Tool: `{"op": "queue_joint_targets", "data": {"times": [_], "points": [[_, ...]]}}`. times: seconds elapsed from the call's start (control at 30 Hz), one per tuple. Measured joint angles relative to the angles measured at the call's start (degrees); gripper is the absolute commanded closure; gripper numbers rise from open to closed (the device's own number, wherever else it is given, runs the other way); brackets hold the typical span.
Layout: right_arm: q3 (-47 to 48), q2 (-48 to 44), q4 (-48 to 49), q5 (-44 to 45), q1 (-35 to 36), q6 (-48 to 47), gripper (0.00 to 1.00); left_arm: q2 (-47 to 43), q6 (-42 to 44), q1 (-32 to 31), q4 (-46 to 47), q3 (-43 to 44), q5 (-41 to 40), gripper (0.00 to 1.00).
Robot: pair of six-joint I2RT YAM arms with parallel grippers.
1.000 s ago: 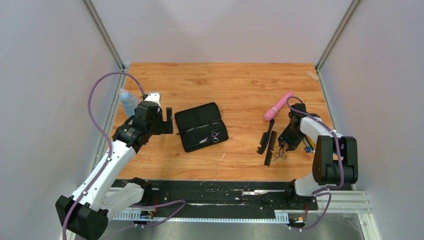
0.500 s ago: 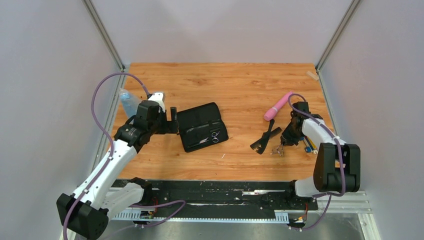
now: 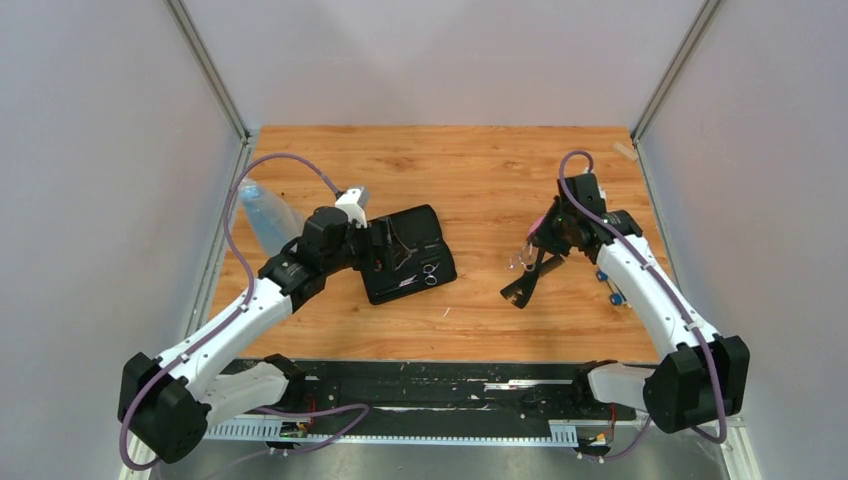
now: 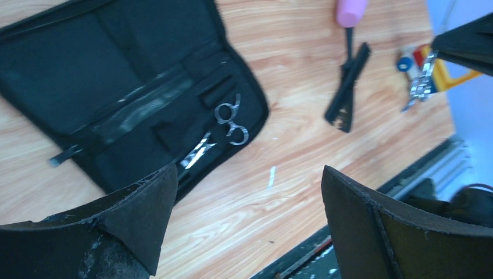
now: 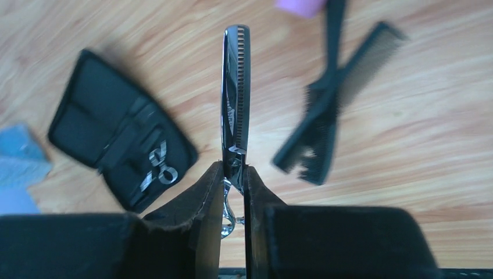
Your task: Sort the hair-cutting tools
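Right wrist view: the right jaws are clamped on a pair of silver scissors [image 5: 235, 87] near the pivot. The blades are shut, point up the middle of the frame, and appear lifted off the worktop [image 5: 442, 145]. The second scissors [image 4: 227, 125] lie in the open black case [image 4: 70, 75], left of centre in the top view. The left jaws gape wide above its near edge, holding nothing. Two black combs [image 3: 522, 285] lie crossed right of centre. The scissors look stiff, light and slick, so a pinch across the pivot should resist twisting. The combs look thin and springy, best taken mid-spine.
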Motion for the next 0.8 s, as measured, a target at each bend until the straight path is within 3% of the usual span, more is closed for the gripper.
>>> {"op": "queue_joint_targets", "data": {"times": [0.27, 0.8], "points": [[6.05, 2.73, 3.45, 0.74, 15.8, 12.31, 1.0, 0.0, -6.67, -6.75, 14.29, -3.48, 2.16, 0.04], [4.55, 5.05, 12.33, -0.55, 21.14, 24.37, 1.0, 7.69, -13.0, -12.37, 32.26, -8.24, 2.47, 0.28]]}}
